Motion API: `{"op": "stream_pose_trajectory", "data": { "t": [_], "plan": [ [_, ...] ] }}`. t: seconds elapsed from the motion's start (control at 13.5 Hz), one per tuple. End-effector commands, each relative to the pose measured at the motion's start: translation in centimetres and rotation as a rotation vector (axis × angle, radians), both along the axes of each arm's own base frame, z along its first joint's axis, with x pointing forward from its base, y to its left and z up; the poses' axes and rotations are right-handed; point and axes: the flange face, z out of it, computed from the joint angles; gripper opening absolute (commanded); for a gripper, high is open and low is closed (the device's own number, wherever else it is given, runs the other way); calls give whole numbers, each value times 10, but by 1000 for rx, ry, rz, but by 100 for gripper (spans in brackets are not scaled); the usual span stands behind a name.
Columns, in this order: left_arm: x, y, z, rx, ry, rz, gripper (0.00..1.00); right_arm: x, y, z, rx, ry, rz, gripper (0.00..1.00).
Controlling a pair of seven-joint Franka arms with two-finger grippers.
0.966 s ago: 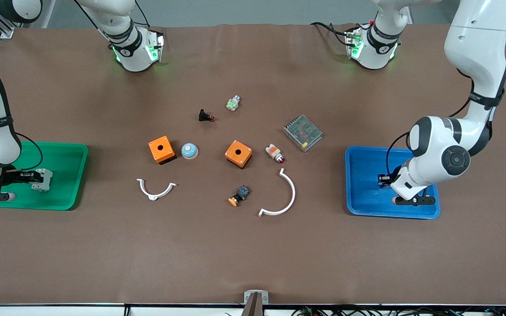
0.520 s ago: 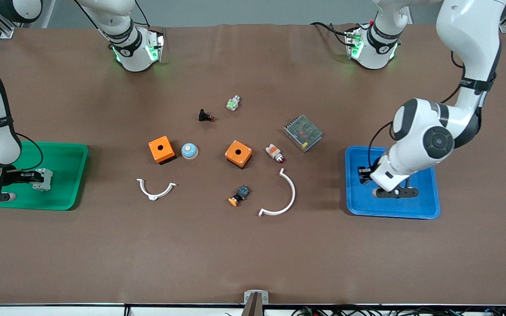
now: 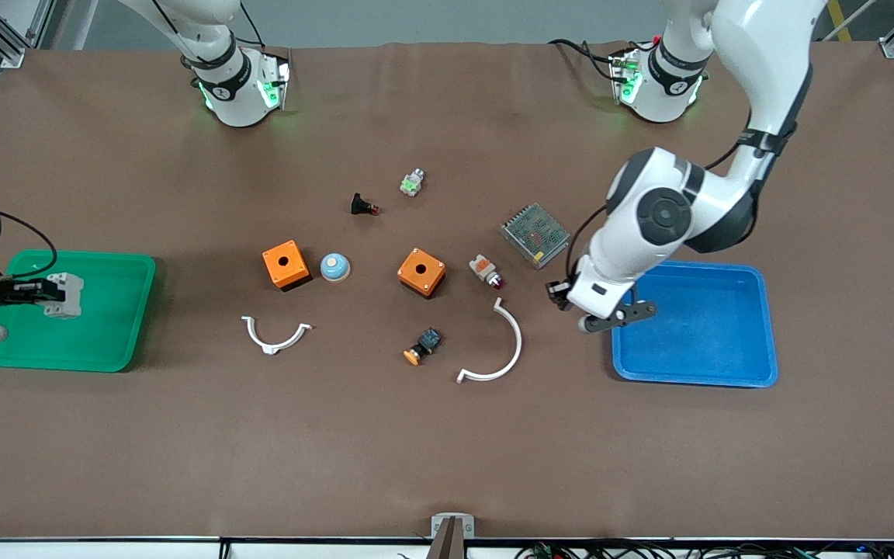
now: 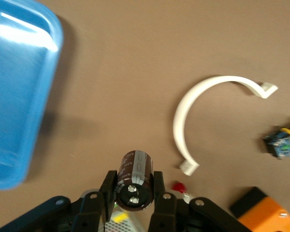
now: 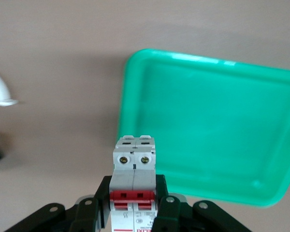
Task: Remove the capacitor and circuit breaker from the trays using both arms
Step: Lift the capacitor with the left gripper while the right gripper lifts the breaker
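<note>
My left gripper [image 3: 559, 293] is shut on the capacitor [image 4: 134, 180], a dark cylinder with a pale stripe and two metal terminals. It holds it over bare table beside the blue tray [image 3: 757, 326], between that tray and the large white arc [image 3: 511, 349]. My right gripper [image 3: 42, 293] is shut on the breaker [image 3: 63, 295], a white-grey block with red levers [image 5: 134, 195]. It holds it over the green tray [image 3: 105, 349]. In the right wrist view the breaker [image 5: 134, 166] sits over the green tray's edge [image 5: 130, 77]. The blue tray [image 4: 14, 96] looks empty.
In the middle of the table lie two orange boxes [image 3: 285, 265] [image 3: 421, 272], a blue dome [image 3: 334, 267], a small white arc [image 3: 275, 335], an orange-capped button [image 3: 422, 346], a white-orange switch [image 3: 486, 271], a mesh-topped module [image 3: 535, 234], a black part with red tip [image 3: 364, 206] and a green-white part [image 3: 412, 183].
My left gripper has moved from over the blue tray to the table beside it, toward the right arm's end, still holding the capacitor. My right gripper shifted slightly with the breaker over the green tray.
</note>
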Motion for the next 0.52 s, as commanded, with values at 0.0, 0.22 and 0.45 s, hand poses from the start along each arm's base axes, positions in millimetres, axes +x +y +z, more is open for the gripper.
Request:
{"op": "stream_pose_trajectory", "data": {
  "t": [0.0, 0.22, 0.45],
  "plan": [
    [2, -44, -6, -10, 20, 80, 2, -10, 83, 25, -27, 61, -46, 20],
    [-1, -95, -19, -33, 43, 169, 1, -14, 183, 33, -73, 100, -88, 20],
    [1, -119, -41, -46, 59, 206, 1, -26, 285, 18, -117, 96, -162, 20]
  ]
}}
